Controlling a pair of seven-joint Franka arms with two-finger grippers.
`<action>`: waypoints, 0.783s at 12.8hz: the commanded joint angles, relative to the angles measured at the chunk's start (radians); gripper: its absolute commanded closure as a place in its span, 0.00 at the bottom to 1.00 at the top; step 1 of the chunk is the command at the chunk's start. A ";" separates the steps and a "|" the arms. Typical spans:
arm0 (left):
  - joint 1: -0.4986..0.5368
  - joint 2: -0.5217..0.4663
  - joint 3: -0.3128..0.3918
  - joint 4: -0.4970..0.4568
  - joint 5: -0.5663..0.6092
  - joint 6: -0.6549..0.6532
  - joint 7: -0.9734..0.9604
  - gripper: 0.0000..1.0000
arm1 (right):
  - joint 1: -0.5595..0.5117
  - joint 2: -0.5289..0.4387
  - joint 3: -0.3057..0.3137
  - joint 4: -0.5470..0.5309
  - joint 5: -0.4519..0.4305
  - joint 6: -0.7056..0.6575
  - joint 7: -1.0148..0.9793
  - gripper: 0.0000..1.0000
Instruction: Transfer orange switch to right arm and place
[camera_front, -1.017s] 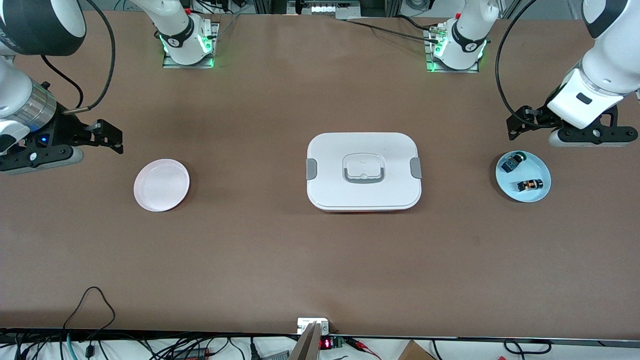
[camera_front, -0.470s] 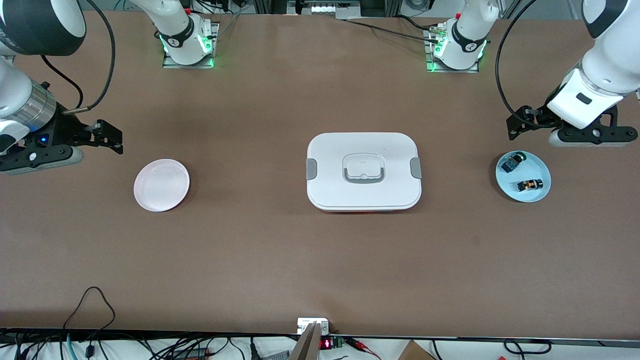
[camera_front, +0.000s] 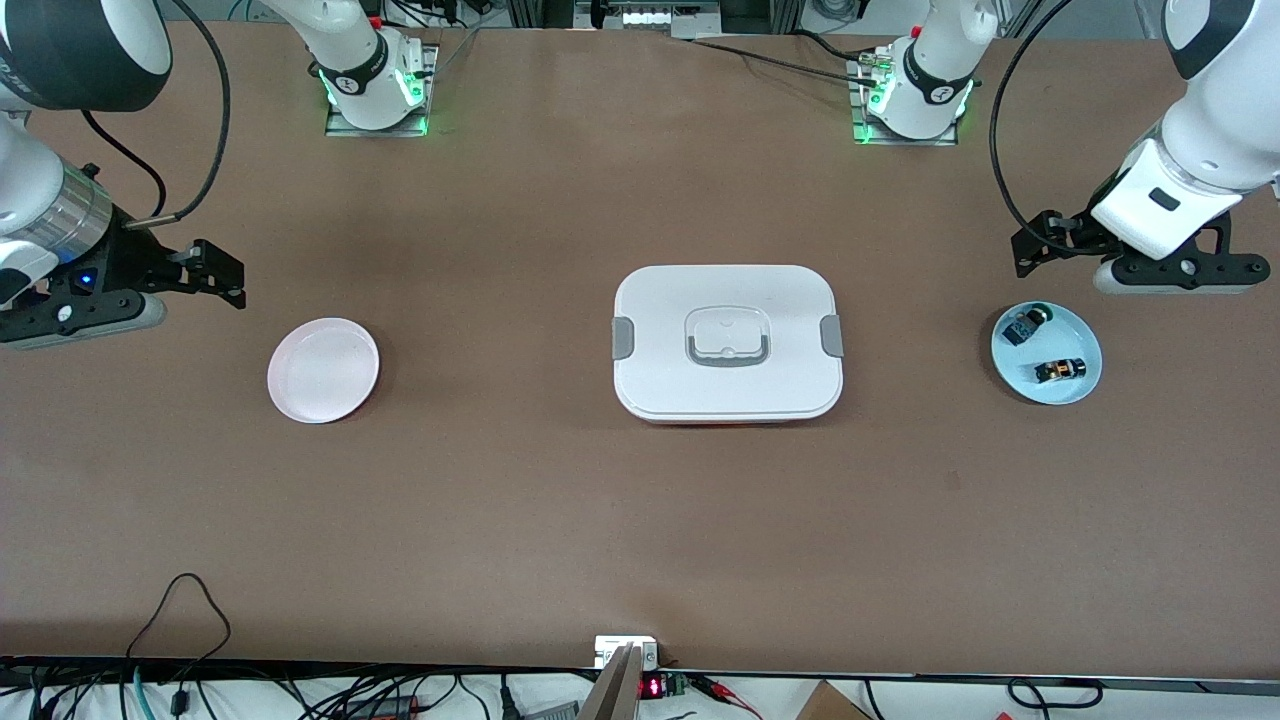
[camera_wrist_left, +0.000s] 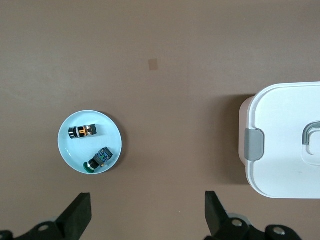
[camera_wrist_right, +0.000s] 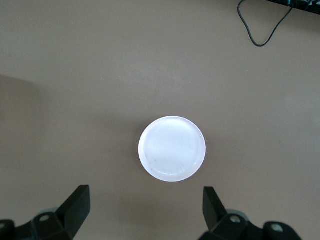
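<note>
The orange switch (camera_front: 1060, 370) (camera_wrist_left: 83, 131) lies on a pale blue plate (camera_front: 1075, 340) (camera_wrist_left: 70, 150) toward the left arm's end of the table. A small blue-and-green part (camera_front: 1022, 325) (camera_wrist_left: 100, 157) lies on the plate beside it. My left gripper (camera_front: 1175, 272) (camera_wrist_left: 147, 210) hangs open and empty over bare table just off that plate's rim. My right gripper (camera_front: 85, 312) (camera_wrist_right: 145, 207) waits open and empty over bare table beside a pale pink plate (camera_front: 323, 370) (camera_wrist_right: 172, 148) that has nothing on it.
A white lidded box (camera_front: 728, 345) (camera_wrist_left: 285, 140) with grey clips and a handle sits mid-table between the two plates. A loose black cable (camera_front: 185, 600) (camera_wrist_right: 260, 30) loops onto the table at the edge nearest the front camera, toward the right arm's end.
The left gripper has shifted very slightly beside the blue plate. Nothing else has moved, and both grippers stay open.
</note>
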 joint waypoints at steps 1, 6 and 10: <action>-0.002 0.027 0.005 0.037 -0.017 -0.028 -0.006 0.00 | -0.002 -0.009 0.003 0.006 0.004 -0.002 0.009 0.00; -0.005 0.053 0.005 0.036 -0.003 -0.100 0.007 0.00 | -0.001 -0.009 0.004 0.006 0.002 -0.002 0.009 0.00; 0.054 0.087 0.015 0.001 0.000 -0.146 -0.004 0.00 | -0.002 -0.009 0.003 0.006 0.002 -0.002 0.009 0.00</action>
